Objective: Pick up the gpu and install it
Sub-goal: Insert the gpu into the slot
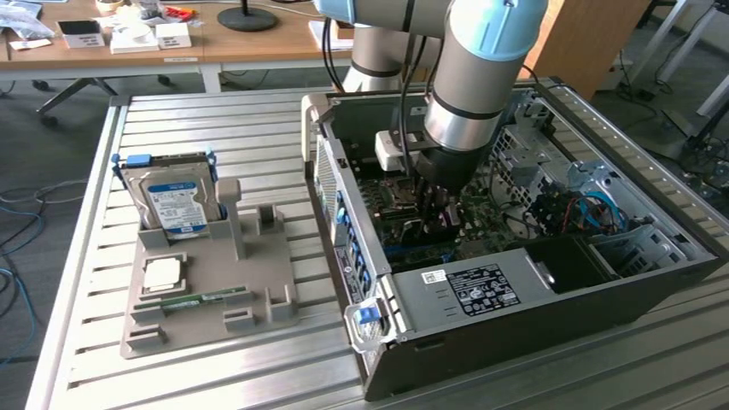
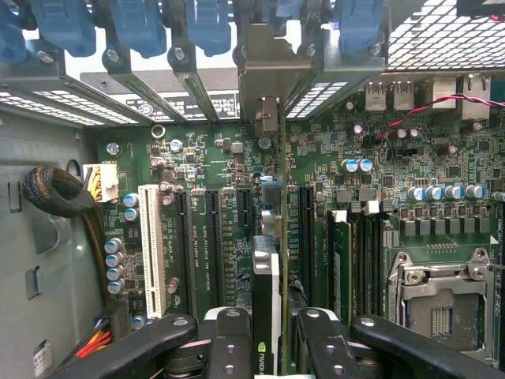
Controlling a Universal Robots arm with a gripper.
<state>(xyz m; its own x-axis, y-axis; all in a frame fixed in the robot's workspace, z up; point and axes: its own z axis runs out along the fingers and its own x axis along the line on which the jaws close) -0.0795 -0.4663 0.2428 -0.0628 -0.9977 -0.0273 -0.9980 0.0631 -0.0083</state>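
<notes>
Pincer (image 2: pixel 267 343) clenched on the gpu (image 2: pixel 266 284), one black finger (image 2: pixel 229 339) on each flat side of the card. In the exterior view the pincer (image 1: pixel 439 224) is down inside the open pc case (image 1: pixel 638 282), over the motherboard (image 2: pixel 442 158).

Gpu: thin card held on edge, dark body, white strip along the gripped edge with a logo beside it, green board edge on one side. Silver end bracket (image 2: pixel 264 75) at the far end, up against the case's rear slot wall among the blue slot latches (image 2: pixel 209 24). Long axis runs from the pincer straight toward that rear wall, in line with the black expansion slots (image 2: pixel 215 237). Card stands on the motherboard between those slots; can't tell if it's fully seated.

Case lies on its side, open, on the slatted desk (image 1: pixel 228 128), toward the desk's edge at the exterior view's right. Inside: motherboard, empty cpu socket (image 2: pixel 442 300), memory stick (image 2: pixel 341 260) in its slot, white slot (image 2: pixel 151 249), power supply (image 1: pixel 479 286) at the near end.

Grey parts tray (image 1: pixel 188 329) sits toward the desk's opposite edge. It holds a hard drive (image 1: pixel 177 201) standing upright, a cpu chip (image 1: pixel 163 273) lying flat, a green memory stick (image 1: pixel 194 300) standing on its long edge.
</notes>
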